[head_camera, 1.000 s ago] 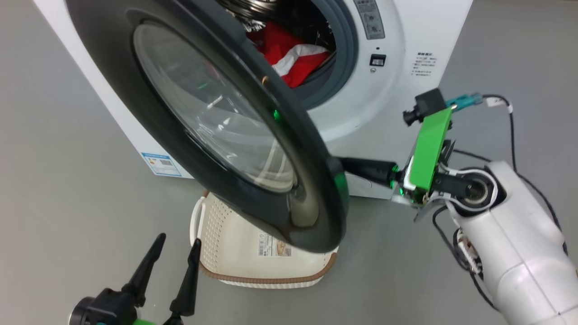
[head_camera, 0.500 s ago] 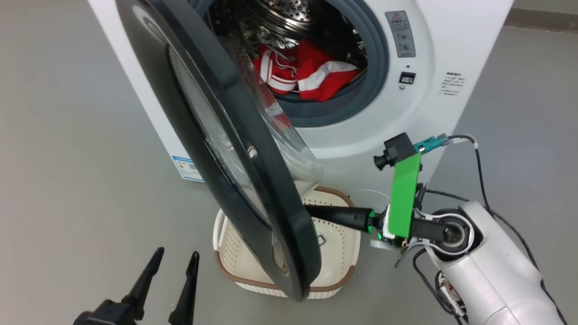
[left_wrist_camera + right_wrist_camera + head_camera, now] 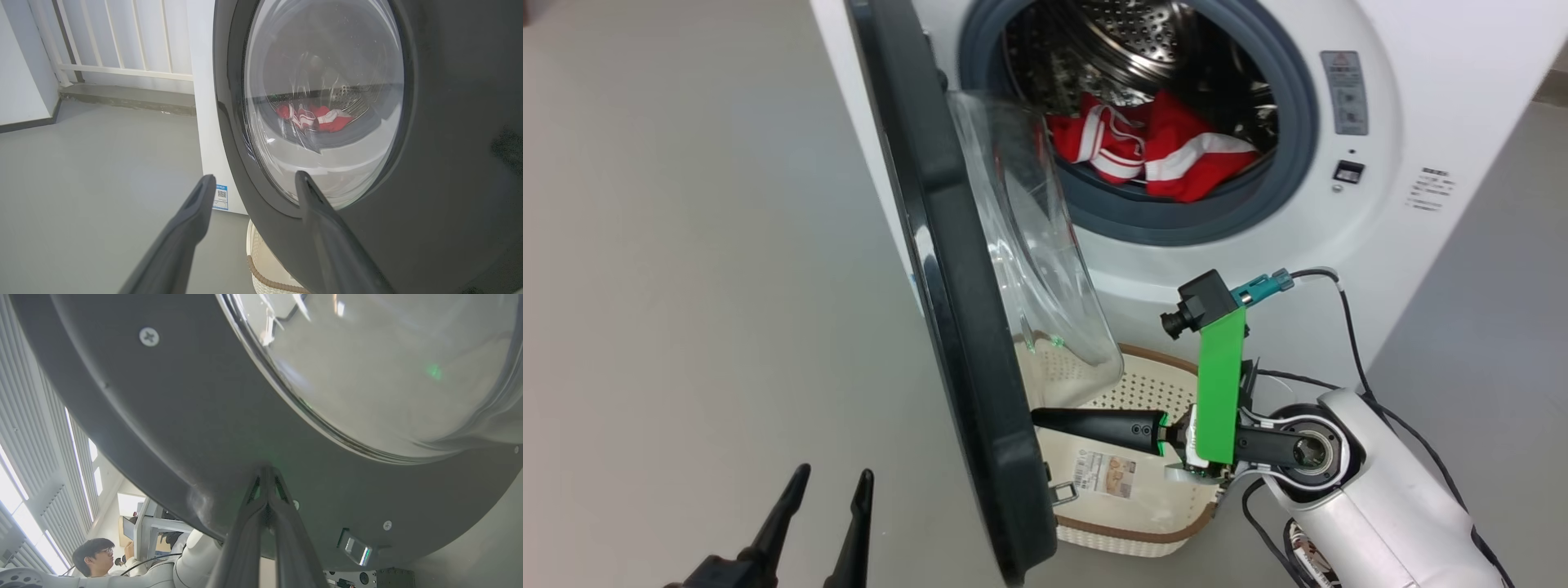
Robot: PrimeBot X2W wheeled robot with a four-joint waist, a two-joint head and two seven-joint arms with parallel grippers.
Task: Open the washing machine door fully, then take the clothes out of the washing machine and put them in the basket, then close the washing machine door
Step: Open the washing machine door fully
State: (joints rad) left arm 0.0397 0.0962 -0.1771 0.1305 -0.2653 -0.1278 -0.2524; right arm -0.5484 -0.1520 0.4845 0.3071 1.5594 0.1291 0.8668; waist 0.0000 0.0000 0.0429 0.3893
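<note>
The washing machine stands with its door swung out, edge-on in the head view, glass bowl facing the drum. Red clothes with white bands lie at the drum's mouth. My right gripper is shut, fingers pointing left, with its tips pressed against the door's inner black rim; the right wrist view shows the right gripper touching it. My left gripper hangs open at the lower left, outside the door. In the left wrist view, the left gripper faces the door. The basket sits on the floor under the door.
Grey floor spreads to the left of the machine. A white railing and a low ledge run behind. A person sits in the background of the right wrist view. Cables trail from my right wrist.
The head camera has shifted. The door has swung wider open, from angled toward me to edge-on, with my shut right gripper staying against its inner rim. The left gripper has moved level, staying open.
</note>
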